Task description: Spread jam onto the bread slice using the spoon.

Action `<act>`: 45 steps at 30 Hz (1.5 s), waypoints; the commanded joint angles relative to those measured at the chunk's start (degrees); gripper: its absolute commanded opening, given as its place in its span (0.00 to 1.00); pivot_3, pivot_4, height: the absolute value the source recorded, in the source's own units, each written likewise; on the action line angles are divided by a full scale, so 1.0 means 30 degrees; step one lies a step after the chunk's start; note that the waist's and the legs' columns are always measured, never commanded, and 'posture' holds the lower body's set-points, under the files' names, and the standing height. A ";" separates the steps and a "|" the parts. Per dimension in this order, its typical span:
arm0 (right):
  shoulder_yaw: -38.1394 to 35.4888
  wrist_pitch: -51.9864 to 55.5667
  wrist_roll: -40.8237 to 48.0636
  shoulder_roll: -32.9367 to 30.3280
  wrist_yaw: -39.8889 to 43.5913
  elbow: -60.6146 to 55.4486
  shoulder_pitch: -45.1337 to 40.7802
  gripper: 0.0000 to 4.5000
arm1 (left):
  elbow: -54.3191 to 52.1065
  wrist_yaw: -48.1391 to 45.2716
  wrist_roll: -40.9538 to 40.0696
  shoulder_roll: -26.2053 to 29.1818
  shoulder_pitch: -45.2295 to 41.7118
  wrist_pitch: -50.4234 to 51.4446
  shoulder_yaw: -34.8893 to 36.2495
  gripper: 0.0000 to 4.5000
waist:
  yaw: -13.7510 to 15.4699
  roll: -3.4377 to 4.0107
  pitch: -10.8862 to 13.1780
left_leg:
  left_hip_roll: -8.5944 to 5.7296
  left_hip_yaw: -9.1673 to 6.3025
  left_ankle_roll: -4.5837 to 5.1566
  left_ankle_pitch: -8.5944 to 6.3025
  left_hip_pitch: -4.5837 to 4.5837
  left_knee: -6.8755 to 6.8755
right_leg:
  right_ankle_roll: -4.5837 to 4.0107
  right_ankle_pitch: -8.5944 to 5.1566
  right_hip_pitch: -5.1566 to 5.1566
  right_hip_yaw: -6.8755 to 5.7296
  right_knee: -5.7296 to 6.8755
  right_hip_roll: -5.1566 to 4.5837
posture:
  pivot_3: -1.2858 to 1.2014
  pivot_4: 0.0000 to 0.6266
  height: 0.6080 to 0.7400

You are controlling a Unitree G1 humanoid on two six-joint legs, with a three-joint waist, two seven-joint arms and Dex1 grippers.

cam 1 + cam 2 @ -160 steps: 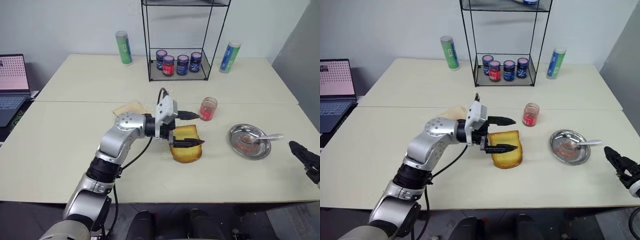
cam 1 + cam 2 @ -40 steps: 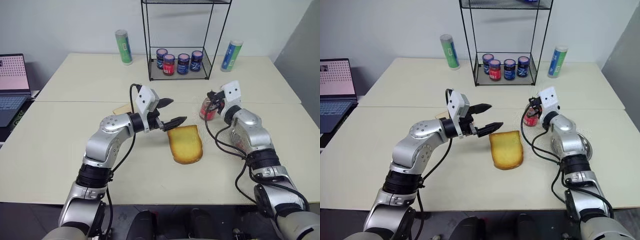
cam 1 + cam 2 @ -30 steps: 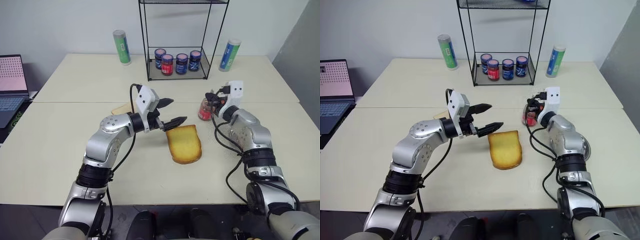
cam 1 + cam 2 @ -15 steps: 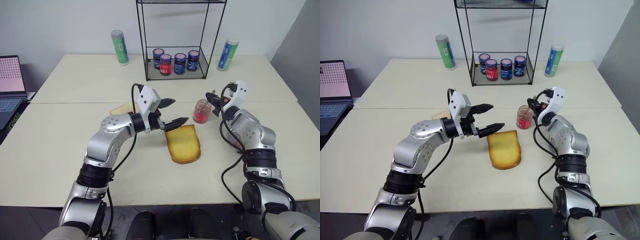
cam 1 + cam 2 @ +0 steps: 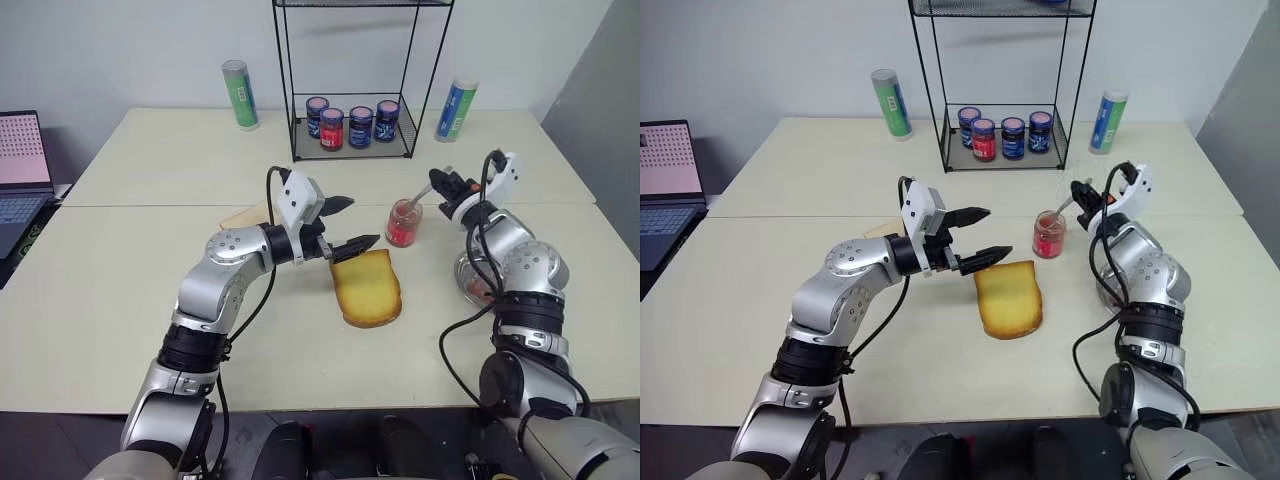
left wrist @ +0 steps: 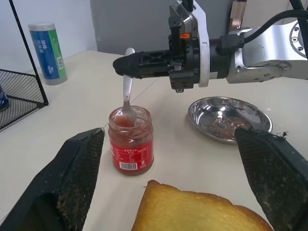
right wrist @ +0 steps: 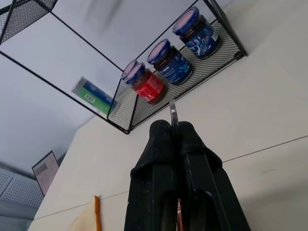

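Observation:
The bread slice (image 5: 368,288), golden with a brown crust, lies flat on the table's middle. Just left of it and above it, my left gripper (image 5: 356,222) hovers open and holds nothing. My right gripper (image 5: 440,180) is shut on the handle of the spoon (image 6: 127,94). The spoon's bowl dips into the mouth of an open glass jar (image 6: 131,139) of red jam (image 6: 124,120), behind the bread to its right. In the right wrist view the thin handle (image 7: 172,113) sticks out between the closed fingers.
A round steel dish (image 6: 230,118) with a red smear sits right of the jar, partly behind my right arm. At the back stand a wire rack (image 5: 350,125) of lidded jars and two tubes (image 5: 238,95) (image 5: 452,110). A thin tan slice (image 5: 250,215) lies behind my left arm. A laptop (image 5: 20,170) is far left.
My right gripper has come in from the right, taken the spoon from the steel dish and put its bowl into the jar. The left arm has drawn back from over the bread.

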 commanded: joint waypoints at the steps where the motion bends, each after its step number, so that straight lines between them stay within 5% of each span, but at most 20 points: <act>1: -0.0885 0.0024 0.1319 -0.0102 -0.0773 -0.1103 -0.0829 0.01 | -0.0362 -0.0198 -0.0049 -0.0001 -0.0426 -0.0456 0.0094 1.00 | 0.0000 0.0000 0.0000 | -0.0001 0.0003 0.0000 0.0000 0.0000 0.0000 | 0.0000 0.0000 0.0000 0.0002 0.0000 0.0000 | 0.52 0.24 1.00; 21: -0.2770 0.0923 0.7031 0.0783 -0.3952 -0.4915 0.0230 0.01 | -0.0847 -0.1966 -0.0578 0.1624 -0.0281 -0.0303 0.0661 1.00 | -0.0025 0.0004 0.0003 | 0.0006 0.0003 0.0001 -0.0001 -0.0008 -0.0009 | 0.0002 -0.0001 -0.0010 0.0005 -0.0003 0.0020 | 0.52 0.24 1.00; 32: 0.1899 0.4734 0.9466 -0.0104 -0.5033 -1.2496 0.4841 0.01 | -0.5322 -0.4325 -0.3216 0.5751 0.4153 0.1518 0.2239 1.00 | -0.0025 0.0007 0.0004 | 0.0034 -0.0004 0.0004 -0.0004 -0.0018 -0.0036 | -0.0012 -0.0014 -0.0027 0.0002 -0.0021 0.0001 | 0.52 0.24 1.00; 45: 0.7383 0.2246 0.4012 -0.0478 -0.2256 -1.2640 0.7095 0.01 | -0.7745 -0.3290 -0.2570 0.6424 0.8317 0.0866 0.2124 1.00 | -0.0003 0.0006 0.0005 | 0.0020 -0.0010 0.0005 -0.0004 -0.0021 -0.0028 | 0.0029 -0.0040 -0.0039 -0.0009 -0.0021 0.0006 | 0.52 0.24 1.00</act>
